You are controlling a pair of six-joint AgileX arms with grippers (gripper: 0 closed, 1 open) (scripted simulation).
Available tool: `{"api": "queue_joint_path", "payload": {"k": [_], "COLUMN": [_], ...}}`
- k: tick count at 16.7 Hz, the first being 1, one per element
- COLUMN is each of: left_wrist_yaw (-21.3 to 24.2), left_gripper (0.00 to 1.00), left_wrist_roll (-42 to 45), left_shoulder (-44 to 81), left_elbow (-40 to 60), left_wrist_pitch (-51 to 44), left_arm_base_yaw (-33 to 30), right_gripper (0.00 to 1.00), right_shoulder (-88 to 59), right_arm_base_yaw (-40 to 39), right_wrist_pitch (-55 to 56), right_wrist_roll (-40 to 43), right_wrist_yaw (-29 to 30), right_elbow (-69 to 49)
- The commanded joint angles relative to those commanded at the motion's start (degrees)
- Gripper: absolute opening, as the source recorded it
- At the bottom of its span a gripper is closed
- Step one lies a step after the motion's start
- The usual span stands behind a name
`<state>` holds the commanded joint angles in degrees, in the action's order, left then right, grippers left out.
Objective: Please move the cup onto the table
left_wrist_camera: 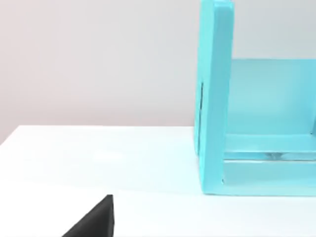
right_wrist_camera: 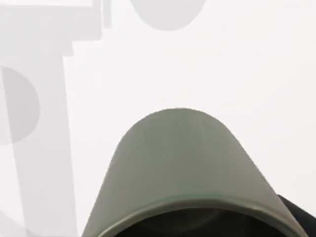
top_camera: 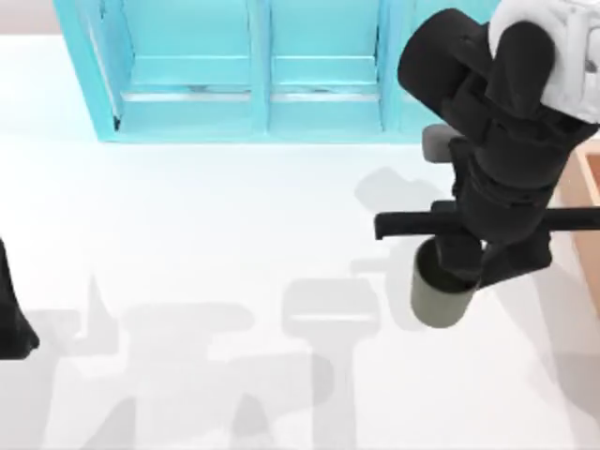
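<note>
Gripping the cup [top_camera: 441, 298] by its rim, our right gripper [top_camera: 461, 267] carries this light, rigid, likely slippery cylinder above the table [top_camera: 187, 234]; left gripper's [top_camera: 14, 323] fingers unclear.

We see bright, even light on the white counter [top_camera: 187, 206]. Soft grey shadows of the arms lie across its near part, and round ones show in the right wrist view. The cup [right_wrist_camera: 182, 168] there is very close and a little blurred at its rim
</note>
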<state>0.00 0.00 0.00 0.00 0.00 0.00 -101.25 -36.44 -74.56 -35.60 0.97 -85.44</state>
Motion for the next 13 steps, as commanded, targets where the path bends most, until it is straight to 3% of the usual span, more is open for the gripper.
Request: {"api": "queue_joint_path", "payload": {"k": [4,13], "left_wrist_yaw": [0.0,0.0], "left_gripper": [1.0,1.0], "left_wrist_roll": [0.0,0.0], "left_shoulder": [0.0,0.0], "left_elbow": [0.0,0.0], "left_wrist_pitch": [0.0,0.0], "left_arm_base_yaw": [0.0,0.0], "right_gripper": [0.0,0.0], "right_shoulder": [-3.7,-4.9], "right_arm_base_yaw": [-3.2,-3.5], "right_wrist_pitch": [0.5,4.8], "right_wrist_roll": [-4.7,-5.3], "right_wrist_yaw": [0.4,0.4], "right_elbow": [-4.2,-1.2]}}
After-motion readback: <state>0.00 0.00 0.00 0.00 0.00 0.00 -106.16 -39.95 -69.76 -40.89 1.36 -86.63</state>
